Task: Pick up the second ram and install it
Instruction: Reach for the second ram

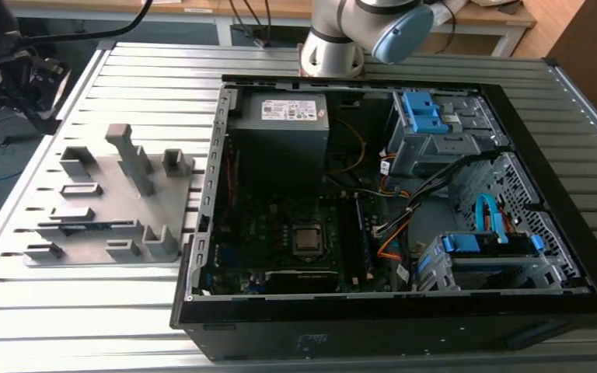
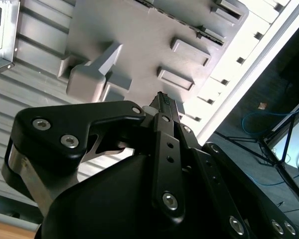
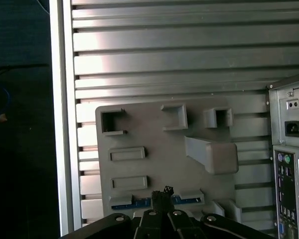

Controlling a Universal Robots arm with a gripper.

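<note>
First wrist view: tool [image 3: 163,195] points down over second ram [image 3: 134,203] in holder [image 3: 154,162].

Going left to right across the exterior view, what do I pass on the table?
In order: grey holder plate → left wall of the open computer case → CPU socket → drive cage with a blue latch.

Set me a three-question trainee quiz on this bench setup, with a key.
1. True or false: the second ram is already seated inside the computer case.
2. The grey holder tray lies on which side of the case? A) the exterior view's left B) the exterior view's right C) inside it
3. In the first wrist view, which thing does the gripper partly cover?
Key: 1 false, it sits in the tray. 2 A. 3 the second ram.
</note>
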